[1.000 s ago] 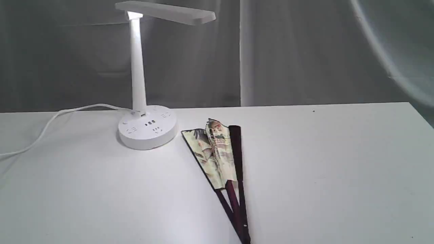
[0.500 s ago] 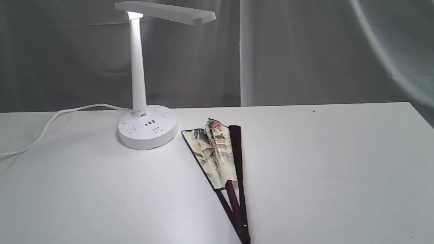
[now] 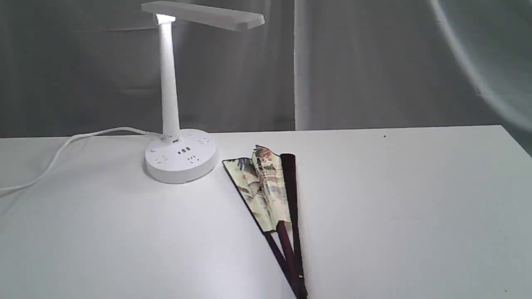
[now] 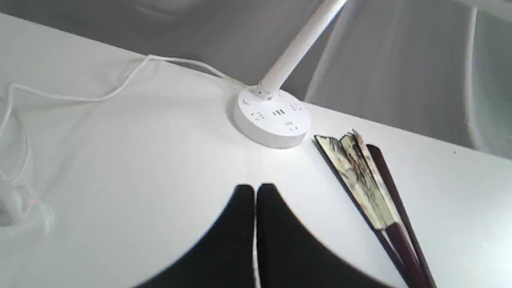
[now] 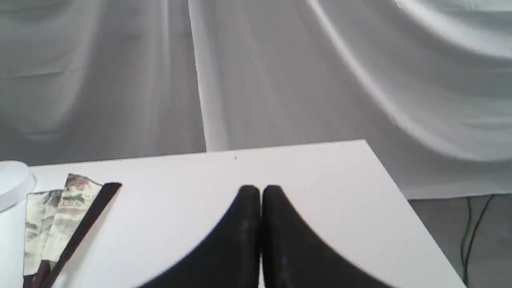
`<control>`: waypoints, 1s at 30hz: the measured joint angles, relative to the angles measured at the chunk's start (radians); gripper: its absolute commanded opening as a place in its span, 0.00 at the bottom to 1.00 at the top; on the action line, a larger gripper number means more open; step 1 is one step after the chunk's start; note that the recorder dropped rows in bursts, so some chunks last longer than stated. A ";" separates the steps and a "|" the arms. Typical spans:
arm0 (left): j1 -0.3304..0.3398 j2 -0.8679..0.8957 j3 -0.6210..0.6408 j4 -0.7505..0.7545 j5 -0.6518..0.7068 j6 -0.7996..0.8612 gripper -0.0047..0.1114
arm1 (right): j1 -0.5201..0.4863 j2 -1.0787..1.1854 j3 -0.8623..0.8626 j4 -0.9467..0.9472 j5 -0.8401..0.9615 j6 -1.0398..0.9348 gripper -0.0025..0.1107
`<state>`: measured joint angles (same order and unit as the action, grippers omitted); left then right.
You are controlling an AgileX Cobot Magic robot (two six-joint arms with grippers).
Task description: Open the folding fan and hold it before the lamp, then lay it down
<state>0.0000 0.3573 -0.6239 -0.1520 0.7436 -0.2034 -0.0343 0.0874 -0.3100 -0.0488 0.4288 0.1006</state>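
The folding fan [image 3: 266, 191] lies barely spread on the bench [image 3: 415, 207], untouched.
The left end effector [image 4: 255, 190] and right end effector [image 5: 261, 191] are clenched, empty; opening, showing before the lamp [image 3: 170, 104] and laying down seemingly all remain.

1. Exterior view: frontal, slightly raised, facing the bench [image 3: 415, 207] and curtain [image 3: 353, 62].
2. Left wrist view: close above the bench, facing the lamp [image 4: 272, 120].
3. Right wrist view: faces the bench's far edge.
4. All three share the folding fan [image 3: 266, 191].

The fan [image 3: 266, 191], cream paper painted with a landscape, dark maroon ribs, lies flat and only partly spread, pivot nearest. Just to its left stands the white lamp [image 3: 169, 99], upright on a round socketed base, lit.
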 measured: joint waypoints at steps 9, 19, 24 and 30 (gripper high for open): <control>0.000 0.274 -0.021 -0.033 -0.023 0.136 0.04 | 0.000 0.224 -0.116 0.006 0.056 0.008 0.02; 0.000 0.536 -0.023 -0.021 -0.026 0.177 0.04 | 0.000 0.511 -0.294 0.013 0.176 0.008 0.02; 0.000 0.621 -0.060 -0.016 0.017 0.177 0.04 | 0.000 0.649 -0.374 0.040 0.221 -0.029 0.02; 0.000 0.713 -0.112 -0.014 0.020 0.189 0.04 | 0.000 0.813 -0.406 0.250 0.225 -0.213 0.05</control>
<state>0.0000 1.0699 -0.7364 -0.1661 0.7636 -0.0145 -0.0343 0.8999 -0.7164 0.2009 0.6542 -0.1125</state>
